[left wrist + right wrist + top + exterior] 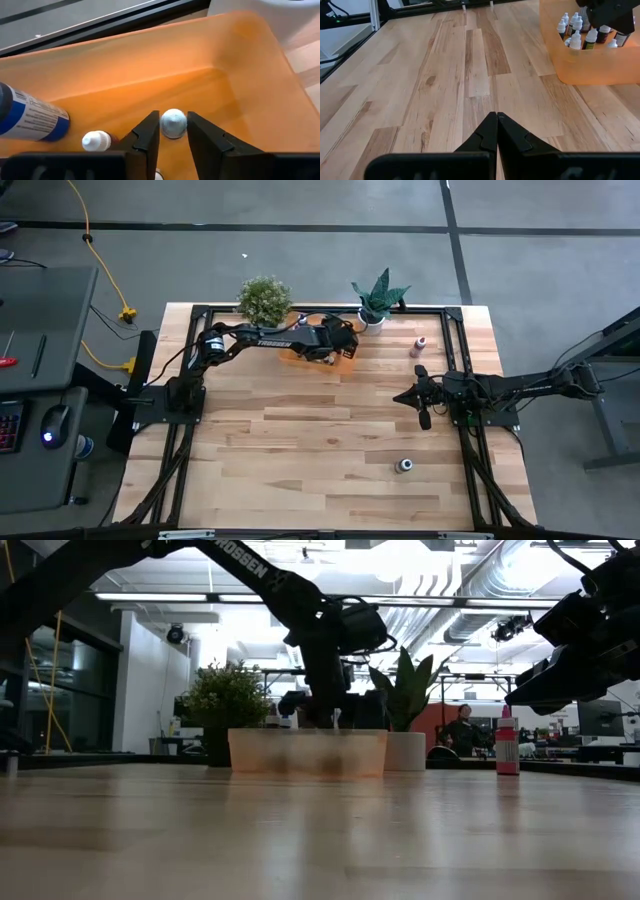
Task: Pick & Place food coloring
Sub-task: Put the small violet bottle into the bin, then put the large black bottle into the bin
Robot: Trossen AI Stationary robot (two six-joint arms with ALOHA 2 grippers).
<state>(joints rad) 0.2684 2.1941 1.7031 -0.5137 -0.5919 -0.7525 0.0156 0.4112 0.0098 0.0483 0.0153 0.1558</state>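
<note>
Inside orange bin (590,67): white-capped food coloring bottles (576,31), upright, clustered.

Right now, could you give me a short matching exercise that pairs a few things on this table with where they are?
Things:
1. left gripper
2. right gripper
3. pink bottle
4. orange bin

Places:
A. standing alone near the right arm's side
B. between the two plants
C. shut, over bare wood
D. inside the bin, fingers either side of a white cap

Pairs: 1-D, 2-C, 3-A, 4-B
</note>
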